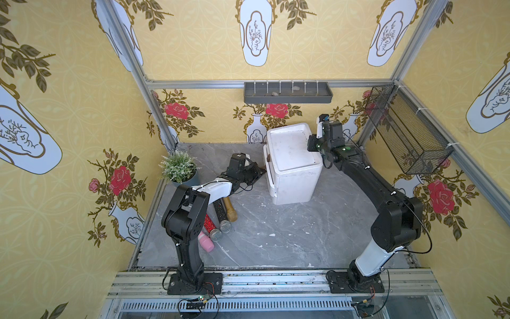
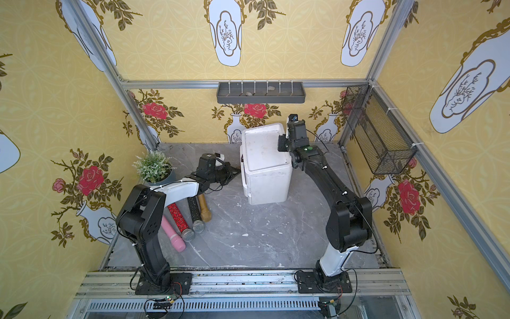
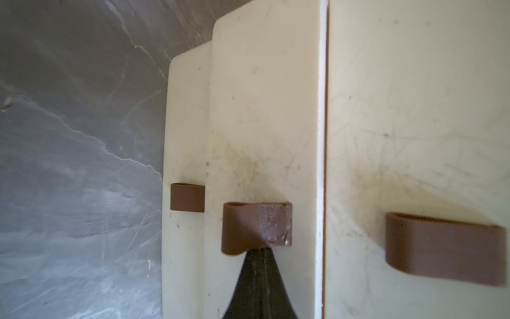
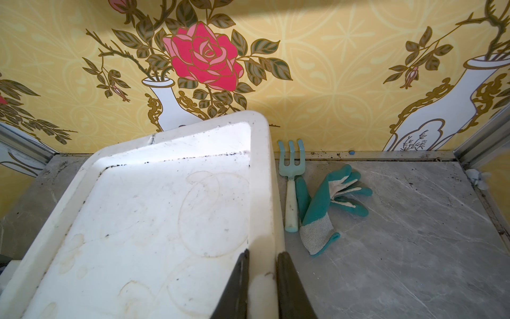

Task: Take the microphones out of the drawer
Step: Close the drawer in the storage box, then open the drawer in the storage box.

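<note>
Four microphones [image 2: 178, 218] lie side by side on the marble table [image 1: 276, 234], under the left arm and outside the white drawer unit [image 1: 292, 176]. The left gripper [image 3: 259, 250] is clenched on the brown handle [image 3: 256, 226] of the middle drawer [image 3: 262, 110], which seems pulled out a little; I cannot see its inside. The right gripper [image 4: 263, 254] pinches the unit's top rim [image 4: 262, 165]. Just beside the unit lie a small fork [image 4: 291, 193] and gloves [image 4: 317, 210].
</note>
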`<act>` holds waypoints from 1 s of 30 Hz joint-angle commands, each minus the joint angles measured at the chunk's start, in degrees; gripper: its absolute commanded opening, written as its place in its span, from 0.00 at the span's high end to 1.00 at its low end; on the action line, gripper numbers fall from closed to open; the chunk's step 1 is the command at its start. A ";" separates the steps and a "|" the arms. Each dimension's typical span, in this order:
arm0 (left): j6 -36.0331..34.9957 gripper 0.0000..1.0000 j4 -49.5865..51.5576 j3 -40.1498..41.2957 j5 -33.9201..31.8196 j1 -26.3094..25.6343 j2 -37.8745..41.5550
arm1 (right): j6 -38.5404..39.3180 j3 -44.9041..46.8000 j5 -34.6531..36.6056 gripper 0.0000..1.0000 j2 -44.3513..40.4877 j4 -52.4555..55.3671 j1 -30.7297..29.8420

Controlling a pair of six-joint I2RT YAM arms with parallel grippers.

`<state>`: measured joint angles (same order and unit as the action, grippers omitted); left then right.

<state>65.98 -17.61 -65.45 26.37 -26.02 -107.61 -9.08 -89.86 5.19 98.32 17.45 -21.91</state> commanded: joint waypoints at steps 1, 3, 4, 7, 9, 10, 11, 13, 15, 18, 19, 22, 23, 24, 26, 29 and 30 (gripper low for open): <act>1.89 1.00 -4.67 -0.65 1.24 -1.63 -1.32 | 1.32 0.84 -0.60 1.00 0.73 16.03 0.76; 2.82 1.00 -5.93 -0.68 1.14 -2.49 -1.85 | 2.11 0.83 -1.00 1.00 0.38 16.12 1.36; 3.29 1.00 -6.55 -0.81 1.14 -2.90 -2.20 | 2.56 0.96 -1.10 1.00 0.23 16.12 1.59; 4.94 1.00 -8.82 -1.13 1.23 -4.00 -3.44 | 4.02 0.95 -1.25 1.00 0.04 16.60 2.20; 6.31 1.00 -10.73 -1.71 1.64 -4.83 -4.62 | 4.83 0.78 -1.12 1.00 -0.18 17.06 2.64; 7.06 1.00 -11.72 -1.95 1.86 -5.15 -5.27 | 5.10 0.82 -1.23 1.00 -0.28 17.30 2.88; 7.68 1.00 -12.56 -2.06 2.15 -5.39 -5.66 | 5.36 0.79 -1.31 1.00 -0.43 17.40 3.16; 8.70 1.00 -14.25 -1.86 2.43 -5.71 -6.19 | 5.65 0.74 -1.33 1.00 -0.86 17.53 3.69; 8.78 1.00 -15.28 -0.88 2.15 -5.66 -5.73 | 5.84 0.74 -1.64 1.00 -1.16 17.70 4.06; 8.13 0.97 -15.36 1.21 1.42 -5.23 -4.17 | 6.01 0.79 -2.02 1.00 -1.32 17.79 4.16; 8.04 0.93 -15.35 1.95 1.18 -5.05 -3.66 | 6.09 0.84 -2.02 1.00 -1.29 17.79 4.16; 7.94 0.73 -15.40 4.70 -0.19 -4.41 -1.65 | 6.12 1.10 -1.94 1.00 -1.07 17.86 4.16; 7.85 0.67 -15.45 5.83 -0.98 -4.23 -0.98 | 6.02 1.08 -2.02 1.00 -1.05 17.92 4.16; 7.96 0.63 -15.49 7.08 -1.84 -4.05 -0.31 | 5.91 1.09 -2.21 1.00 -1.01 17.88 4.16; 8.80 0.59 -16.75 9.41 -3.24 -3.70 0.48 | 5.75 0.92 -2.61 1.00 -1.00 17.88 4.16; 11.11 0.55 -20.45 12.77 -5.16 -3.25 0.62 | 5.48 0.71 -2.99 1.00 -0.98 17.79 4.16; 11.93 0.54 -21.82 13.72 -5.68 -3.08 0.50 | 5.39 0.70 -3.25 1.00 -0.94 17.79 4.16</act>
<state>75.70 -34.13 -53.69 23.29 -29.34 -106.91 -4.05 -89.82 3.60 96.53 19.94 -17.69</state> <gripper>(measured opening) 0.460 0.195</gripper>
